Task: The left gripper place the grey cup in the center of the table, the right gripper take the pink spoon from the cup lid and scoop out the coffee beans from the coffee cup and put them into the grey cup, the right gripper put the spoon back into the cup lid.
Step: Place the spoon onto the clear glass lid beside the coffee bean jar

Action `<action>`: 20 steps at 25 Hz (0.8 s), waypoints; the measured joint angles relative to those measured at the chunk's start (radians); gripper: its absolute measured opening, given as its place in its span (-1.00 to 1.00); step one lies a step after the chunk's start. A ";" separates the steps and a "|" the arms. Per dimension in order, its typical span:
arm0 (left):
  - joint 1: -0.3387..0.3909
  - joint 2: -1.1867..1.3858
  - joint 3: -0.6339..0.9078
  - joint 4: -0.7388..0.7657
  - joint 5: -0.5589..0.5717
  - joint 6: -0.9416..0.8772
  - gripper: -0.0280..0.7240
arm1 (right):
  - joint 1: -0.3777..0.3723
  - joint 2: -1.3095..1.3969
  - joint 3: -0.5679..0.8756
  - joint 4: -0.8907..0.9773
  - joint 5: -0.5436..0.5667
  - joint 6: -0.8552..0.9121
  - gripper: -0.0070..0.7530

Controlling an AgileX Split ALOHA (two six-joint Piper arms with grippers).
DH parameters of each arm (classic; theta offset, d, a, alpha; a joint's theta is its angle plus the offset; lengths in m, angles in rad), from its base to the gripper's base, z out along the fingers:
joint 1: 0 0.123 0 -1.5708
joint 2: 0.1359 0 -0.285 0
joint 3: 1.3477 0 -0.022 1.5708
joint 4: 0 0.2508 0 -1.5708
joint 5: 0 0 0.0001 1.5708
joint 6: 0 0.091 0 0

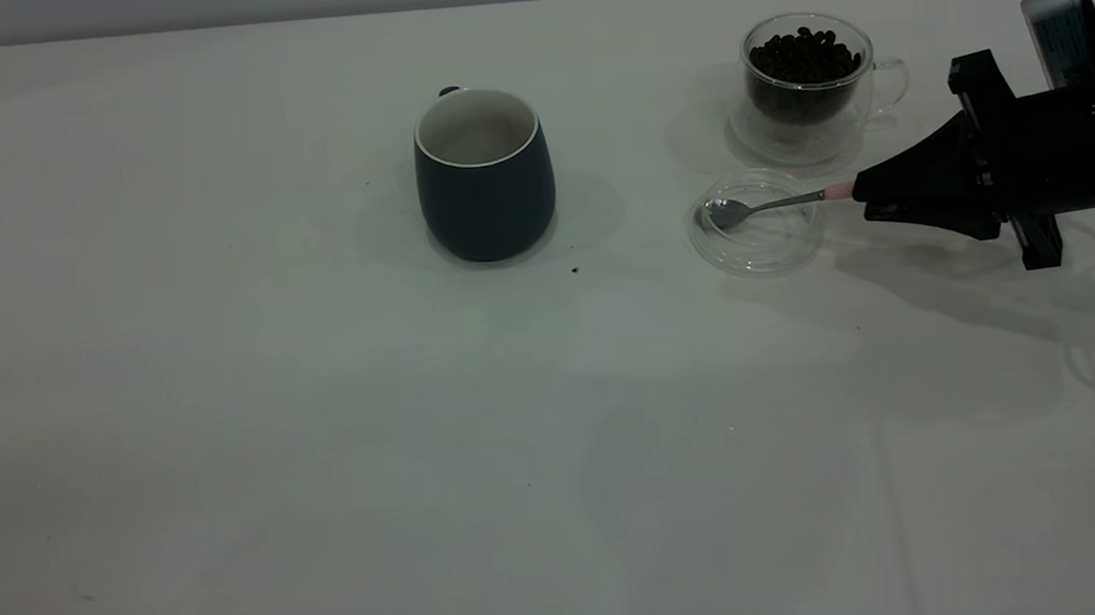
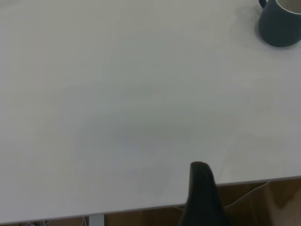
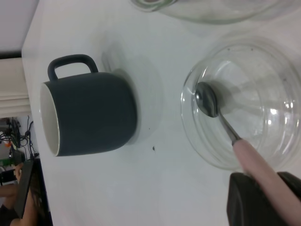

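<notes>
Cup placement looks done, with the grey cup (image 1: 485, 172) upright mid-tabletop (image 1: 228, 365), and your right hand (image 3: 263, 190) is clamped on the pink spoon (image 1: 769, 204), bowl in the cup lid (image 1: 757, 221), so scooping coffee beans (image 1: 804, 56) and returning it remain, while your left hand (image 2: 201, 197), open and empty, waits at the tabletop's edge.

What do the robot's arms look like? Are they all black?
Mostly. The right pincer is matte black and wedge-shaped, narrowing to a point. Behind it sit blocky black parts, a white-and-grey box on top, and a black cable curling off the back. Of the left pincer, only one dark, rounded finger shows.
</notes>
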 joint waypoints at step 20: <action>0.000 0.000 0.000 0.000 0.000 0.000 0.63 | 0.000 0.000 0.000 0.000 0.001 0.001 0.22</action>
